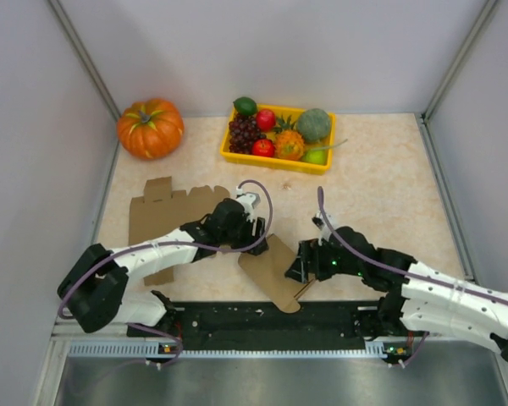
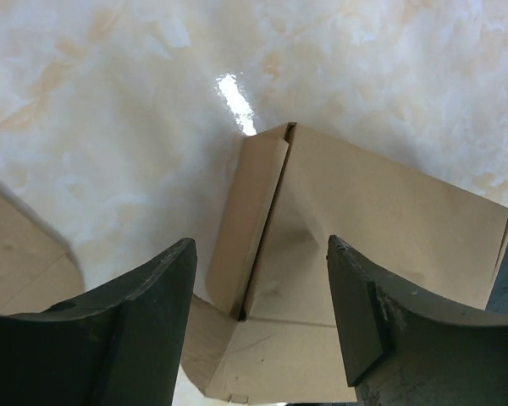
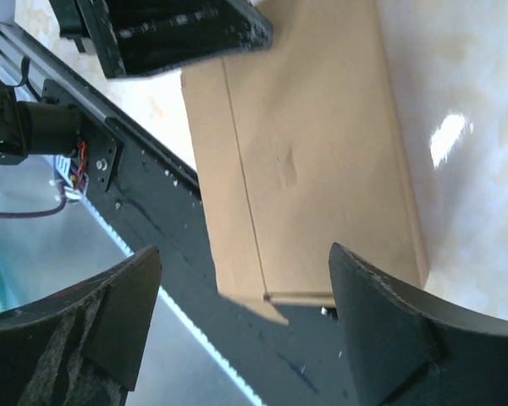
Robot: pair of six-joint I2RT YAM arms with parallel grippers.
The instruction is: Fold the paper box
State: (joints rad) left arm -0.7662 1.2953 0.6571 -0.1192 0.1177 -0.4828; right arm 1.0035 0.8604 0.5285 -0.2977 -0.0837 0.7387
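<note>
A partly folded brown paper box [image 1: 275, 271] lies at the near middle of the table, its near end over the black rail. My left gripper [image 1: 252, 230] is open just above its far left end; in the left wrist view [image 2: 261, 254] the box's raised flap and crease [image 2: 267, 211] sit between the spread fingers, untouched. My right gripper [image 1: 298, 264] is open at the box's right side; in the right wrist view [image 3: 245, 254] the box [image 3: 313, 144] lies ahead of the open fingers. A second flat cardboard blank [image 1: 162, 216] lies at the left under my left arm.
An orange pumpkin [image 1: 151, 127] stands at the far left. A yellow tray [image 1: 262, 161] of toy fruit and vegetables stands at the far middle. A black rail [image 1: 271, 320] runs along the near table edge. Grey walls close both sides.
</note>
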